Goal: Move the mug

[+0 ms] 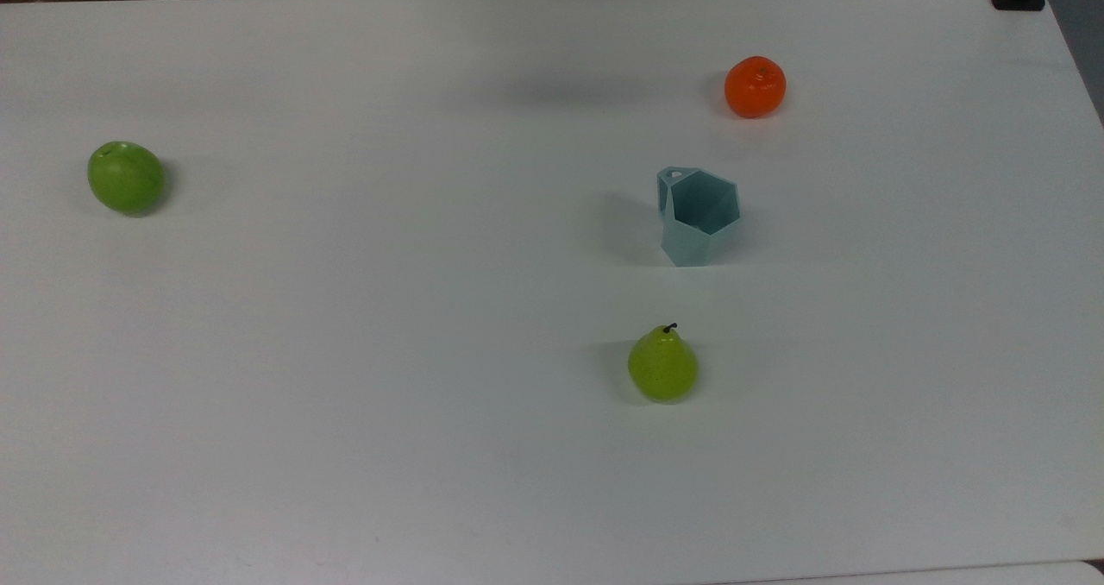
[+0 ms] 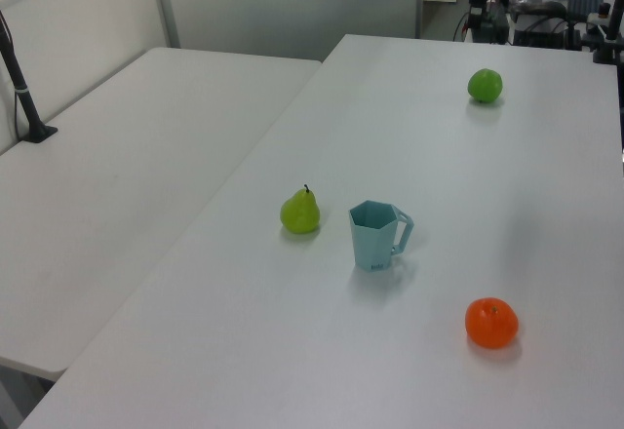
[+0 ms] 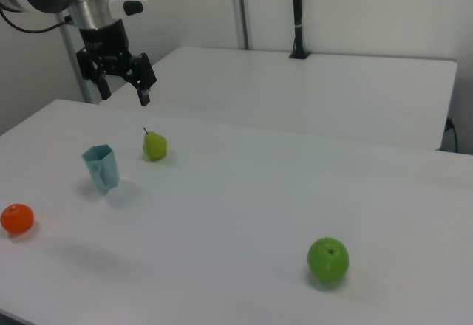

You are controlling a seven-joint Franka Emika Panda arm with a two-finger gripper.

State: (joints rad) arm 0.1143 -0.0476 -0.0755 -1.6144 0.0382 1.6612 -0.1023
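In the top view we see the mug [image 1: 699, 217] upright on the white table [image 1: 388, 352], between orange [image 1: 755, 86] and pear [image 1: 661, 364]. The left view shows a second table [image 2: 127, 175] adjoining. In the right view, the gripper [image 3: 124, 91] hangs spread, empty, above.

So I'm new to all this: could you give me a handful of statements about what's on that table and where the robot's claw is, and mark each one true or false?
1. The mug stands upright on the table. True.
2. The gripper is clamped on the mug. False: it hangs open in the air above the table, holding nothing.
3. In the top view, the mug sits between the orange and the pear. True.
4. The green apple touches the mug. False: it lies far off, near the top view's left edge.
5. The pear is inside the mug. False: it rests on the table beside it, apart.
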